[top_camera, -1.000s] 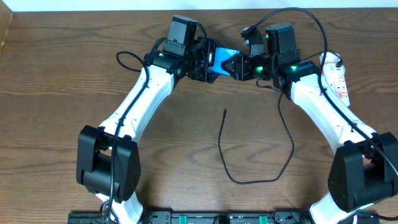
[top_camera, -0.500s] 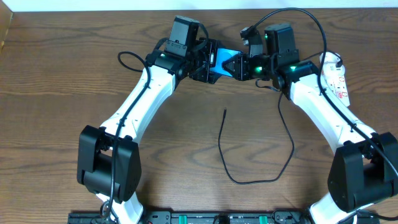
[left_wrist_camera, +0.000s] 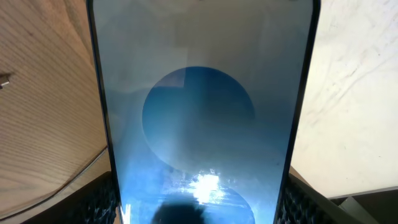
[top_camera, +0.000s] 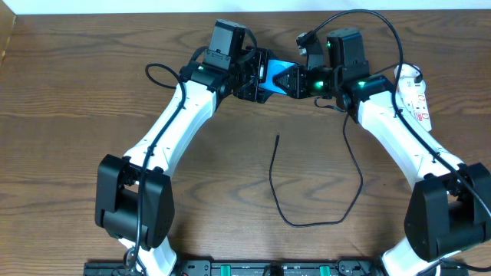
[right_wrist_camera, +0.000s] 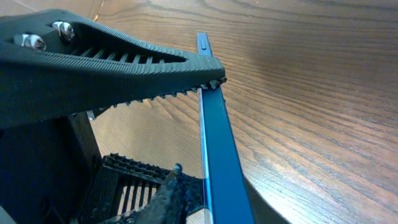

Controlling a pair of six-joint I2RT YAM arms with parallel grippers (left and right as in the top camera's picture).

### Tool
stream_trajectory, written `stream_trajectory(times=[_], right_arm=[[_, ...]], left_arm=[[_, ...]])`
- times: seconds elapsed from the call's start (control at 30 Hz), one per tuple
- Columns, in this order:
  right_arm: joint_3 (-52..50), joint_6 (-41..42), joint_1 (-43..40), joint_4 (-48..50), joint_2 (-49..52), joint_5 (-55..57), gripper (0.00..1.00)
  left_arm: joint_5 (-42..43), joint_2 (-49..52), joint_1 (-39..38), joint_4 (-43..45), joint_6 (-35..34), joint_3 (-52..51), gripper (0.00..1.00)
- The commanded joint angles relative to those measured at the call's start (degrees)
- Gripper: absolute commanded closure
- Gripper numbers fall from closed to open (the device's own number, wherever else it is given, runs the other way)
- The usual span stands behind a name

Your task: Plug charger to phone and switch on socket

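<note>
Phone (top_camera: 278, 70) is clamped across its width by left pincer (top_camera: 259, 77), right pincer (top_camera: 293, 80) is just tightening onto its edge, to take it over; charger (top_camera: 272, 180) tip is left loose mid-tabletop (top_camera: 77, 115).

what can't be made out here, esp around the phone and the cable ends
Phone port: overhead, the left gripper and right gripper cover its ends; left wrist, frame edges cut them off.
Right gripper's grip: right wrist, lower finger cut by the bottom edge.
Charger cable plug: overhead, mid-table, too small to tell its type.
Power strip switches: overhead, too small, partly behind the right arm.
</note>
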Motion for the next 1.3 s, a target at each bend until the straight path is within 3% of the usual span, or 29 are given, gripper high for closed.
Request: stream_trajectory(times=[0.0, 0.23, 0.47, 0.5, 0.57, 0.63, 0.67, 1.0, 1.27], right_arm=[[0.96, 0.28, 0.24, 0.11, 0.48, -1.03, 0.86], [0.96, 0.31, 0.24, -0.07, 0.48, -1.01, 0.98], [0.96, 0.31, 0.09, -0.02, 0.48, -0.24, 0.99], [0.96, 0.31, -0.13, -0.04, 0.48, 0.48, 0.99], [0.96, 0.31, -1.18, -0.04, 0.48, 1.38, 0.99], [0.96, 0.37, -2.69, -0.04, 0.48, 1.33, 0.99], [0.96, 0.70, -3.43, -0.04, 0.48, 1.36, 0.99], [0.96, 6.93, -13.29, 0.37, 0.48, 0.81, 0.99], [0.96, 32.15, -17.33, 2.16, 0.48, -8.44, 0.99]], left_arm=[[-0.31, -1.88, -0.11, 0.50, -0.50, 0.96, 0.93], [-0.31, -1.88, -0.11, 0.50, -0.50, 0.96, 0.93], [-0.31, -1.88, -0.09, 0.42, 0.35, 0.96, 0.92], [-0.31, -1.88, -0.09, 0.24, 0.61, 0.96, 0.83], [-0.28, -1.88, 0.02, -0.74, 0.83, 0.96, 0.34], [-0.28, -1.88, 0.04, -1.03, 2.05, 0.96, 0.13], [-0.31, -1.88, 0.04, -1.03, 2.58, 0.96, 0.10], [-0.35, -3.28, 0.15, 1.05, 6.67, 0.96, 0.08], [-9.84, -7.98, 0.13, 2.93, 18.78, 0.96, 0.08]])
